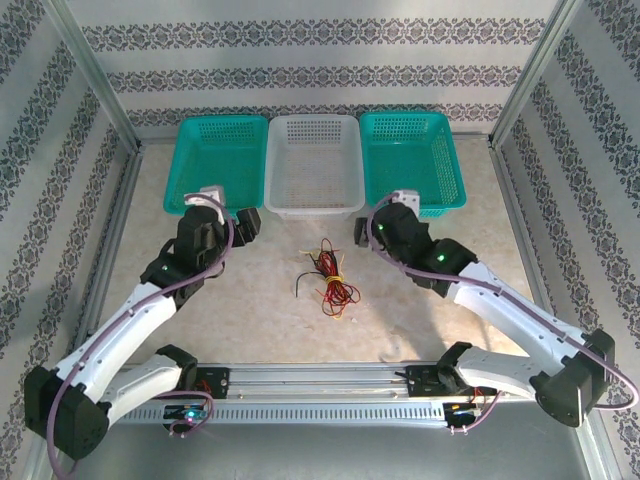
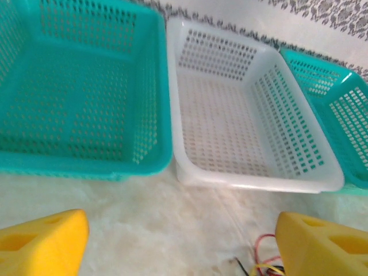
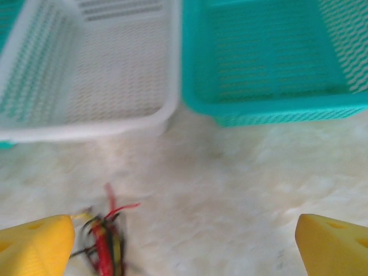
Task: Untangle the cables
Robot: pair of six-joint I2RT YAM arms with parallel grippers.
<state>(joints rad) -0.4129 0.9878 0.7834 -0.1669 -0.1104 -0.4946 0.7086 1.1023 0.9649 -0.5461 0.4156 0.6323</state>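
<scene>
The bench (image 1: pixel 250 300) carried a white basket (image 1: pixel 315 211) and two teal baskets (image 1: pixel 222 121), all bare. In front of the teal baskets, the left end effector (image 1: pixel 247 222) and the right end effector (image 1: pixel 362 232) hung with fingers apart, gripping nothing. The cables (image 1: pixel 328 277) lay in front of the white basket in one tangle, so the untangling looked wholly undone.

We take this for a robotics lab test cell: patterned wall panels (image 1: pixel 300 60) in metal framing (image 1: pixel 95 70) box in a marble-look table (image 1: pixel 250 310), with a left arm (image 1: pixel 120 335) and a right arm (image 1: pixel 510 310) bolted to a rail (image 1: pixel 320 382) along its near edge.
</scene>
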